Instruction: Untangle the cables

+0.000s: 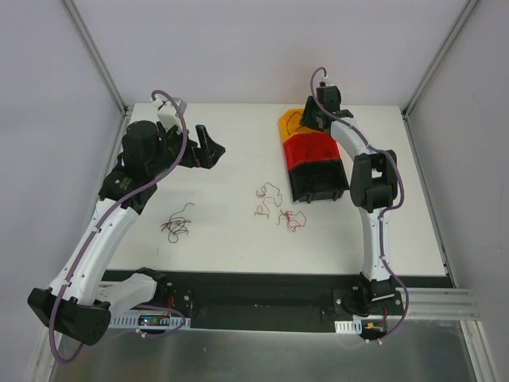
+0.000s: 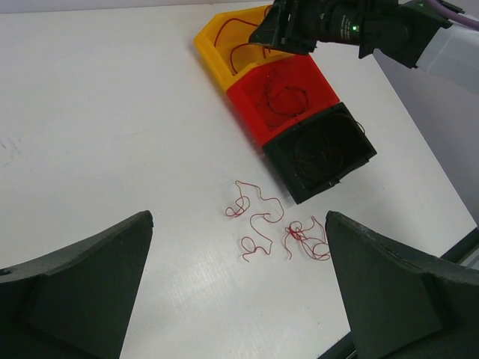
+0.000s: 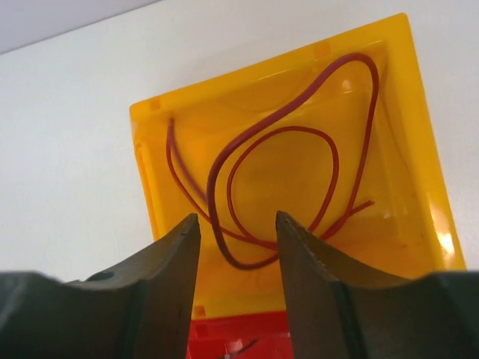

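Thin red cables lie curled on the white table just left of the black bin, and they appear between my left fingers as a loose red cluster. A darker tangle rests further left. More cables lie looped inside the yellow bin. My right gripper hovers over that bin, jaws apart with nothing pinched. High above the left half of the table, my left gripper stands wide open and empty.
A yellow bin, a red bin and a black bin stand in a touching row at the back right; the red and black ones hold thin wires. The table's front edge meets a dark rail.
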Motion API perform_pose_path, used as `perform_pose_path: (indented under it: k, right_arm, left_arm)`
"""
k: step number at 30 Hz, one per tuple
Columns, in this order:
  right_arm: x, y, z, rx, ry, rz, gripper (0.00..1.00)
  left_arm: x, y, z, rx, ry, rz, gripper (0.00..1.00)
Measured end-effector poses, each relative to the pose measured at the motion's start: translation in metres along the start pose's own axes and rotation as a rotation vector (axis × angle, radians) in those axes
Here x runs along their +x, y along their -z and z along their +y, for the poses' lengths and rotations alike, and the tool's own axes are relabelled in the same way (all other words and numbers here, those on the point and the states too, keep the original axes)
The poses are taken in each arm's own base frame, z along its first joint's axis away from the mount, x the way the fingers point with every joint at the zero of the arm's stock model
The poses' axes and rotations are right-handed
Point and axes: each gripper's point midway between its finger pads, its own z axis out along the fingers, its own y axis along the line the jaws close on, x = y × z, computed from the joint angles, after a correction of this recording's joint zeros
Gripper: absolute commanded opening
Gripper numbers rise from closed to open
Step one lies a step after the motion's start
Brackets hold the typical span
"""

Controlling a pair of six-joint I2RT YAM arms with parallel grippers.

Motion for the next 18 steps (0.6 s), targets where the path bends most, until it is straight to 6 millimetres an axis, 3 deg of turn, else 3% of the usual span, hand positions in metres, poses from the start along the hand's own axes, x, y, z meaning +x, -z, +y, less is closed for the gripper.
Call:
perform_pose_path:
  k: [7,13,15,18]
  right_arm:
    - [-0.022,0.037,0.007,0.014,0.058,-0.011,0.66]
    - [-0.040,0.072,0.014,0.015,0.108,-0.029,0.72]
    - [-0.039,0.087,0.017,0.013,0.130,-0.030,0.72]
    - [-0.012,0.123,0.025,-0.003,0.182,0.010,0.73]
  left_arm:
    - [0.002,-0.003,0.001,0.001,0.005,0.010,0.99]
    - [0.004,-0.004,0.001,0.004,0.014,0.017,0.99]
    - [0.006,-0.007,0.001,0.004,0.019,0.026,0.99]
    - [0.011,-0.011,0.001,0.014,0.032,0.047,0.99]
